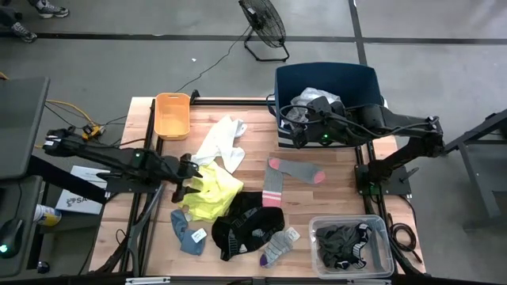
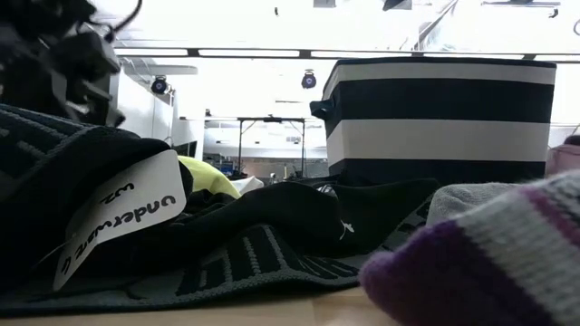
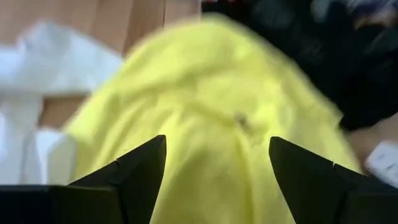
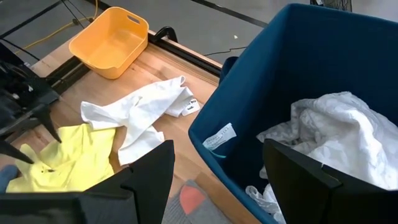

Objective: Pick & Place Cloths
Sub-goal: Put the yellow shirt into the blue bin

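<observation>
Step in hand, as judged: pick of the neon yellow garment (image 1: 211,195). The left gripper (image 1: 187,188) is positioned just over its left edge; in the left wrist view the fingers are spread wide with yellow fabric between and beyond them, nothing pinched yet.

The right gripper (image 1: 299,127) is hung at the near rim of the navy tub (image 1: 325,75), fingers spread and empty. A white cloth (image 4: 336,134) is seen already inside the tub.

Still on the table: white garment (image 1: 223,142), black garment (image 1: 249,223), grey sock with pink ends (image 1: 285,176), blue-grey sock (image 1: 184,231), a striped sock (image 1: 277,247). The orange tray (image 1: 172,115) is empty; dark items are seen in the clear bin (image 1: 350,241).

Next move, as judged: a short descent is needed so both fingertips are pressed into the fabric, then closure on a bunched fold, not a single layer. The white garment lies touching the yellow one, so a snag is possible on lift.
</observation>
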Robot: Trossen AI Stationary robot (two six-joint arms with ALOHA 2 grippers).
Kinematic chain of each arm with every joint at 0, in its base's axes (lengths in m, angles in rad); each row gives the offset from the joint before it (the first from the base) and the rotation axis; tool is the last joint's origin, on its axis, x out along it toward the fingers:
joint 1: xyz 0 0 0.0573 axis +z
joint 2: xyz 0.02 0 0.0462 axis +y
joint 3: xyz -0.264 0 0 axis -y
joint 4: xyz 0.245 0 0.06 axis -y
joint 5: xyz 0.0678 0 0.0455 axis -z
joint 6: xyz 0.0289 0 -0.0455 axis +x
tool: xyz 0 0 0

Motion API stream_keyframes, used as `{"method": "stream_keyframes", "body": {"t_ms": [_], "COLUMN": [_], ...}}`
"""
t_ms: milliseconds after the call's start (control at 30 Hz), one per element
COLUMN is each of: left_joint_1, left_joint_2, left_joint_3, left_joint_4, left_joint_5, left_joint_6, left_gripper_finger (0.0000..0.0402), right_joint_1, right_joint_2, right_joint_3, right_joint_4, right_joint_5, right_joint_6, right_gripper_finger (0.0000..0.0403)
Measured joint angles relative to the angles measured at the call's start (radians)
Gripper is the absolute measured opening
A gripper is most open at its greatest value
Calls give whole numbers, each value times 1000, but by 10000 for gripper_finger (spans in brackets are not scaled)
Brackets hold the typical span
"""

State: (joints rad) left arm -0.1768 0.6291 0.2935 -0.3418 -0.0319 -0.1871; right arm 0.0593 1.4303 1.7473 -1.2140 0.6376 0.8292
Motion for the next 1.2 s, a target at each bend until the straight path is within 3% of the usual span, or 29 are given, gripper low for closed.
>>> {"method": "stream_keyframes", "body": {"t_ms": [200,600,967,1200], "left_joint_1": [0,0,-1,-1], "left_joint_2": [123,215,344,432], "left_joint_3": [0,2,2,3], "left_joint_4": [64,118,189,240], "left_joint_5": [26,12,-83,-88], "left_joint_6": [12,207,217,209], "left_gripper_finger": [280,280,280,280], "right_joint_1": [0,0,0,0], "right_joint_2": [0,0,0,0], "right_joint_3": [0,0,0,0], "right_joint_4": [0,-1,-1,0], "right_joint_5": [0,0,0,0], "right_joint_6": [-21,-40,-39,-37], "right_gripper_finger": [237,237,237,237]}}
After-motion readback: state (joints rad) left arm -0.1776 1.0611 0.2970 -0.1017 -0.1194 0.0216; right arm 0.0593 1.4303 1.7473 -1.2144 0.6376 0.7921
